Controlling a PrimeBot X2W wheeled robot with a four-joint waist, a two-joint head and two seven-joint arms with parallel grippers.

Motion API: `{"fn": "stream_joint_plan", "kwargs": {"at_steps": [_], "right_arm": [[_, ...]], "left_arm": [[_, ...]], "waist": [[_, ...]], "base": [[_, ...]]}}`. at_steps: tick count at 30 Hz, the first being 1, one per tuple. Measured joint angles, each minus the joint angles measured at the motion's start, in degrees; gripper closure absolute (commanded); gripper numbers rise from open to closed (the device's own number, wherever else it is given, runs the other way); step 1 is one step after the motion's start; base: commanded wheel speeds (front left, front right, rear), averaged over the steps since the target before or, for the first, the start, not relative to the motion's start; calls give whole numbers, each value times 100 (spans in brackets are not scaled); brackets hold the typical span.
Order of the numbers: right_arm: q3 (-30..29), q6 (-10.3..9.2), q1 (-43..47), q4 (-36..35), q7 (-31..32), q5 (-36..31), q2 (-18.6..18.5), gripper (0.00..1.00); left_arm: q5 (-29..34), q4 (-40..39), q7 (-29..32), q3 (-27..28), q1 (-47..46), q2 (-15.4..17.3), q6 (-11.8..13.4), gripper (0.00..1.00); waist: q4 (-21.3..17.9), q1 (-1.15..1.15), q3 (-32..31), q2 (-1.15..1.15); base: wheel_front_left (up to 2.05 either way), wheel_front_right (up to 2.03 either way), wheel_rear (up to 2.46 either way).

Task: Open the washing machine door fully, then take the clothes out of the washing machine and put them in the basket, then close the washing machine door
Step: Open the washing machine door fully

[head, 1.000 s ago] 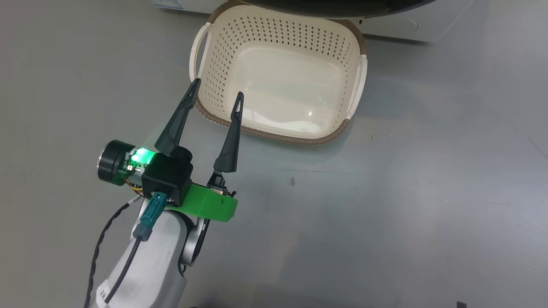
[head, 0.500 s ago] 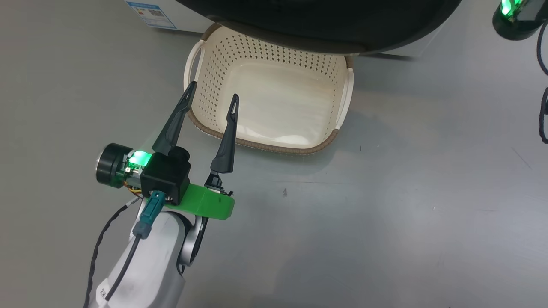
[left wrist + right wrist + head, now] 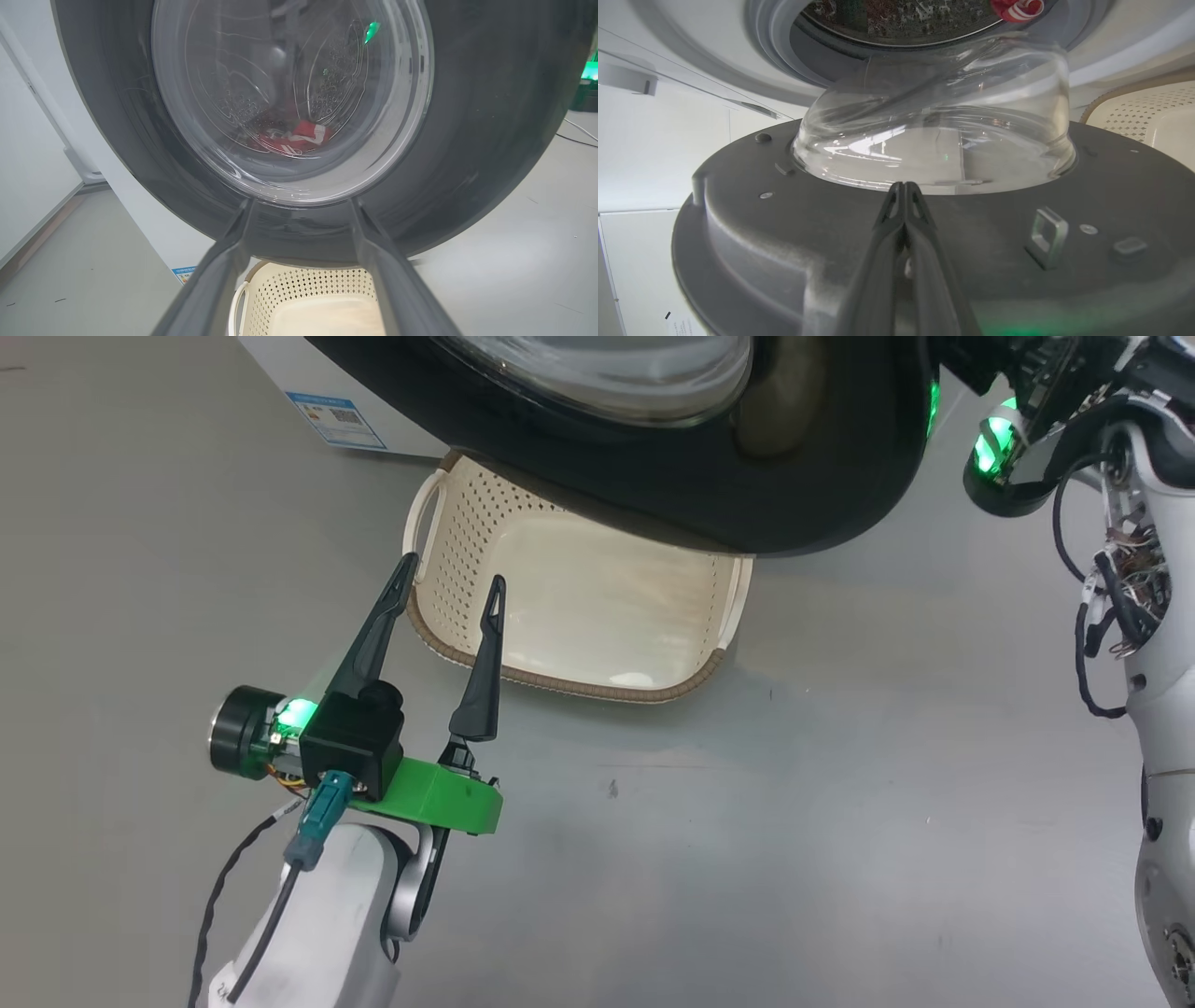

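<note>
The washing machine door (image 3: 747, 504), a glossy black rim around a clear glass bowl, stands partly open above the cream basket (image 3: 560, 681). My left gripper (image 3: 451, 571) hangs open and empty over the basket's near left corner. In the left wrist view its fingers (image 3: 224, 261) frame the door (image 3: 490, 116), and red clothes (image 3: 299, 137) show through the glass. My right gripper (image 3: 902, 186) is shut on nothing, its tips against the door's grey inner face (image 3: 784, 224) just under the glass bowl. Beyond it are the washing machine port (image 3: 775, 28) and red clothes (image 3: 1015, 8).
The white washing machine (image 3: 280, 373) with a blue label (image 3: 336, 420) stands at the upper left. My right arm (image 3: 1148, 616), with loose cables, runs down the right edge. Grey floor (image 3: 794, 803) lies before the basket. The door's latch hook (image 3: 1045, 235) sticks out near my right fingers.
The head camera has tilted up, so the door and glass bowl have come into view over the basket and my right arm shows at the right. The left gripper stays open.
</note>
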Motion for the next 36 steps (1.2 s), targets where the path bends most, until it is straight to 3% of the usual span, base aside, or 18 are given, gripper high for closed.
{"fn": "stream_joint_plan", "kwargs": {"at_steps": [17, 36], "right_arm": [[363, 210, 684, 213, 224, 58, 453, 100], [698, 342, 1310, 159, 338, 99, 587, 100]], "left_arm": [[-65, 182, 1, 34, 364, 1, 14, 0], [-63, 287, 1, 122, 653, 3, 32, 0]], "waist": [[79, 0, -611, 0], [167, 0, -1193, 0]], "base": [[0, 0, 0], [0, 0, 0]]}}
